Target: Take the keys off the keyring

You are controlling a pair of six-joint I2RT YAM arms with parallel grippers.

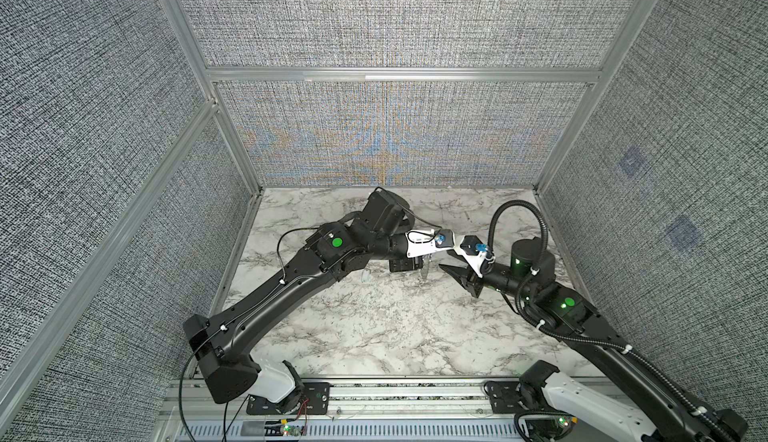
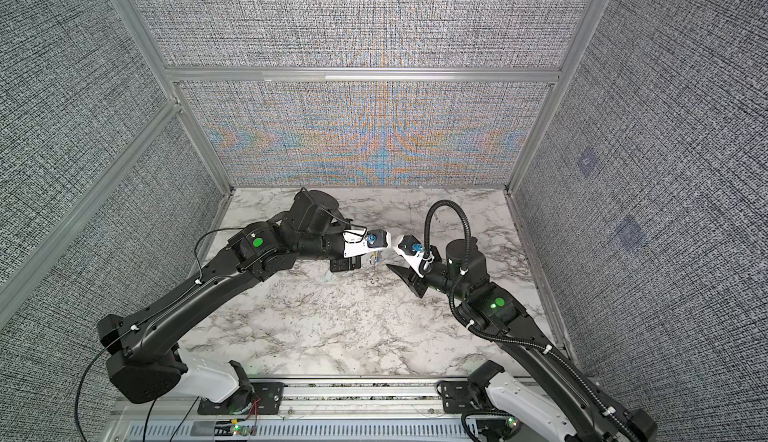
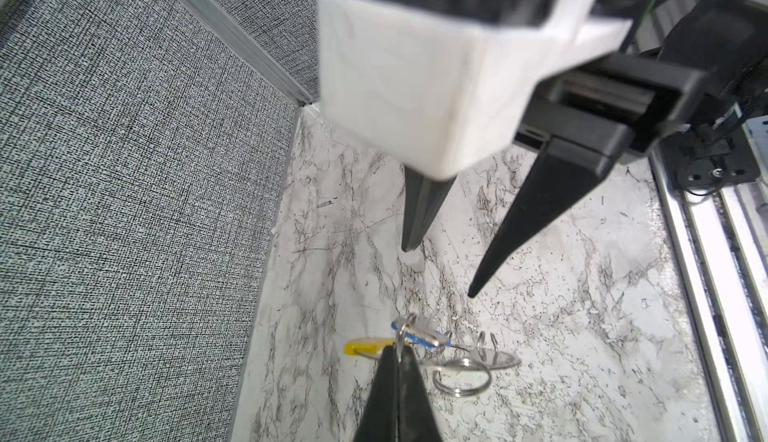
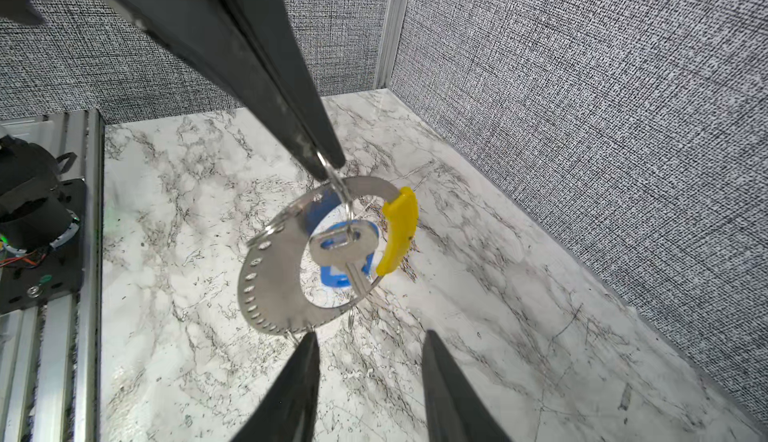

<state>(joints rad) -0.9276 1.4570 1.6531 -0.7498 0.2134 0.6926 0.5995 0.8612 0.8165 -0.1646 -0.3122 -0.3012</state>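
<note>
The keyring (image 4: 266, 290) is a flat grey hoop with a yellow sleeve (image 4: 399, 232), and it hangs above the marble table. My left gripper (image 3: 398, 350) is shut on a small wire ring at its top. A silvery key (image 4: 345, 249) dangles inside the hoop in front of a blue-headed key (image 4: 332, 280). My right gripper (image 4: 370, 336) is open just below the hoop, with one fingertip close to the rim and nothing between the fingers. In both top views the grippers meet mid-table, left gripper (image 1: 427, 262) over the hanging keyring (image 2: 375, 271) and right gripper (image 1: 444, 268) beside it.
A loose split ring (image 3: 461, 377) dangles from the bunch near the left fingertips. Grey fabric walls close in the marble table (image 1: 374, 328) on three sides. An aluminium rail (image 1: 415, 394) runs along its front edge by both arm bases.
</note>
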